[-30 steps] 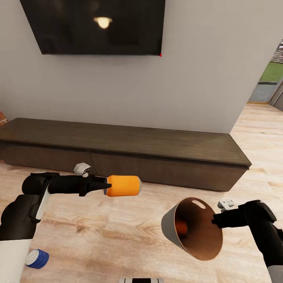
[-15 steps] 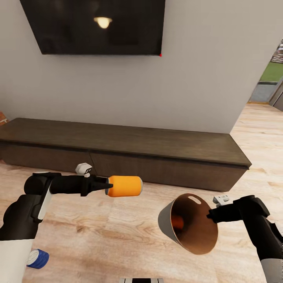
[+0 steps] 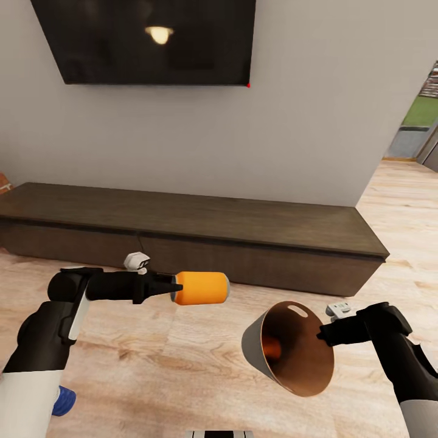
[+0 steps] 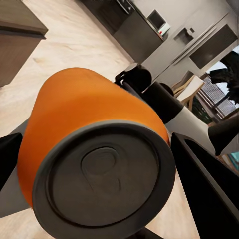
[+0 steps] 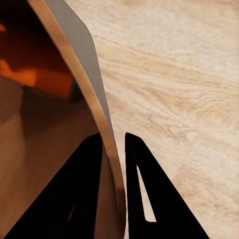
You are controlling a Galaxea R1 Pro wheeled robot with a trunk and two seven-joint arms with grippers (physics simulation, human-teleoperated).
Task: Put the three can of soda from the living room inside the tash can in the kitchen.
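At lower left of the head view, the left gripper (image 3: pixel 173 288) clamps an orange soda can (image 3: pixel 202 288) held sideways above the wood floor (image 3: pixel 152 359). At lower right, the right gripper (image 3: pixel 322 334) pinches the rim of the tilted trash can (image 3: pixel 286 350), another orange can (image 5: pixel 42 74) inside.

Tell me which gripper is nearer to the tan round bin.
Right. The right gripper pinches the tan round bin rim; the left gripper holds an orange can apart from it.
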